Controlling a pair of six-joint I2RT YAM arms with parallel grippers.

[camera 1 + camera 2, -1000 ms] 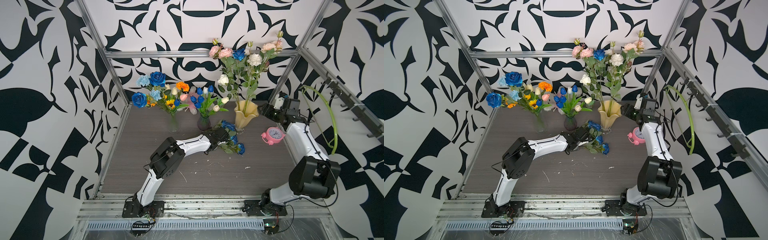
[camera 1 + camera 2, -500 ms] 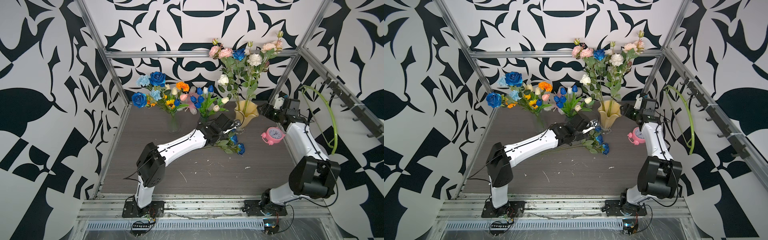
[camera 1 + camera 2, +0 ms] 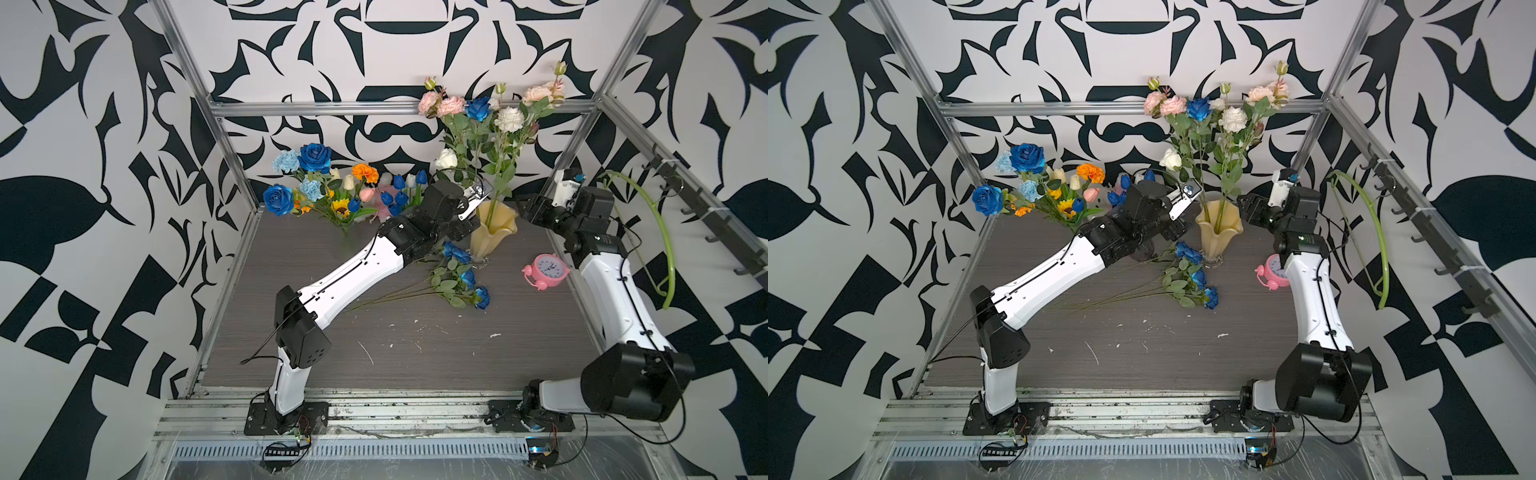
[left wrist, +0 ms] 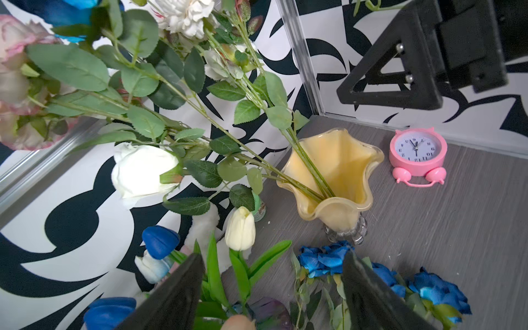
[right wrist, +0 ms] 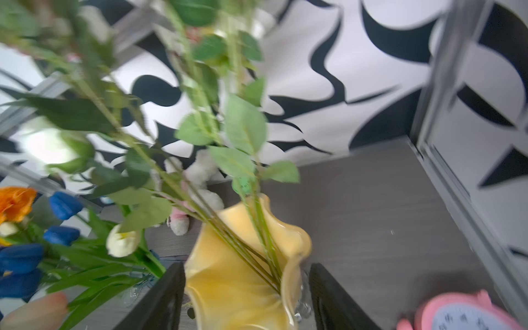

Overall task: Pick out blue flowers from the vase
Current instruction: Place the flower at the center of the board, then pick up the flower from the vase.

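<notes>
Lifted off the laid roses (image 3: 455,251), the left gripper (image 4: 273,255) is held agape, empty; the vase (image 3: 496,232) is flanked by the right gripper (image 5: 245,270), fingers parted. The blue rose (image 3: 478,109) is best pinched low.

**Along the back edge**

Along the table's (image 3: 415,353) back edge, left to right: mixed bouquet (image 3: 328,195) by the back left corner, tulip bunch (image 3: 399,195) just beside it, vase (image 3: 494,235) right of centre with tall stems (image 3: 500,166) in it. Just before the vase, loose roses (image 3: 457,274) flat on the table. Right of those, near the right edge, alarm clock (image 3: 545,270).
</notes>
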